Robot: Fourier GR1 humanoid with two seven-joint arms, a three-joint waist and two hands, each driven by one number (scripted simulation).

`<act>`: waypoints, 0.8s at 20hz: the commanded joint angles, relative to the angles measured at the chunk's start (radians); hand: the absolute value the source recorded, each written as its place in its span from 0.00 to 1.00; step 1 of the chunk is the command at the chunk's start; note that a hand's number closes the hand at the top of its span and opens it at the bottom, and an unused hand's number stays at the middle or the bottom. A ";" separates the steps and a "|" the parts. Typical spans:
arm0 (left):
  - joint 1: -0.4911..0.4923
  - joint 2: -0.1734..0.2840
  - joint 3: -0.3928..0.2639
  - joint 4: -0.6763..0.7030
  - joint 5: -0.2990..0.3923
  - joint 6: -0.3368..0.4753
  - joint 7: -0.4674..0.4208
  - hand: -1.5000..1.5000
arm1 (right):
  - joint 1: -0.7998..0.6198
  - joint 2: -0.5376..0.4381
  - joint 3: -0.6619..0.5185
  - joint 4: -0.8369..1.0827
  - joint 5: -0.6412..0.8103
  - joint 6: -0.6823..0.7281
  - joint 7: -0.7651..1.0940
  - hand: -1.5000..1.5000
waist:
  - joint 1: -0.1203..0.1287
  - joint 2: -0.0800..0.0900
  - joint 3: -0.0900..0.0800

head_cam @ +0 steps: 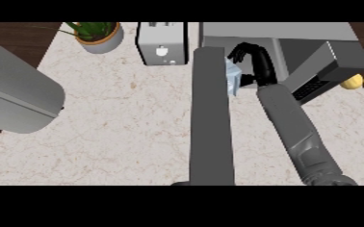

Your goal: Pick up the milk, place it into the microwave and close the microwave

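- Milk carton (pixel 233 78): pale blue-white, at the front of the microwave (pixel 277 41), at the mouth of its opening. Only a strip shows; the open microwave door covers its left part.
- Right hand (pixel 250 53): black, just beyond and right of the carton, reaching into the microwave opening. Fingers (pixel 239 51) curled over the carton's top; thumb side runs down the carton's right edge. It grips the carton.
- Left hand: not seen. The open microwave door runs straight up from the lower edge to the microwave front; its end hides whatever lies past it. Cannot tell how its fingers stand.
- Microwave door (pixel 323 72): swung open, standing out from the left of the opening.
- Toaster (pixel 162 43): left of the microwave, on the table (pixel 121 115).
- Potted plant (pixel 98 36): further left of the toaster.
- Yellow item (pixel 352 81): right of the microwave door, partly hidden.
- Large grey shape (pixel 25 98): far left of the microwave, at the table's edge.
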 commanded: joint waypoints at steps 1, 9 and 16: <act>-0.051 0.002 -0.003 0.078 -0.051 -0.022 -0.051 0.00 | -0.125 0.000 -0.049 0.115 -0.003 -0.091 0.037 1.00 | 0.022 0.007 0.000; -0.081 0.034 -0.007 0.065 -0.019 -0.010 -0.010 0.00 | -0.167 -0.075 -0.085 0.204 0.019 -0.230 -0.009 1.00 | 0.051 0.023 0.002; -0.084 0.040 -0.019 0.063 -0.019 -0.012 0.008 0.00 | -0.149 -0.122 -0.068 0.245 0.069 -0.353 -0.086 1.00 | 0.076 0.037 0.004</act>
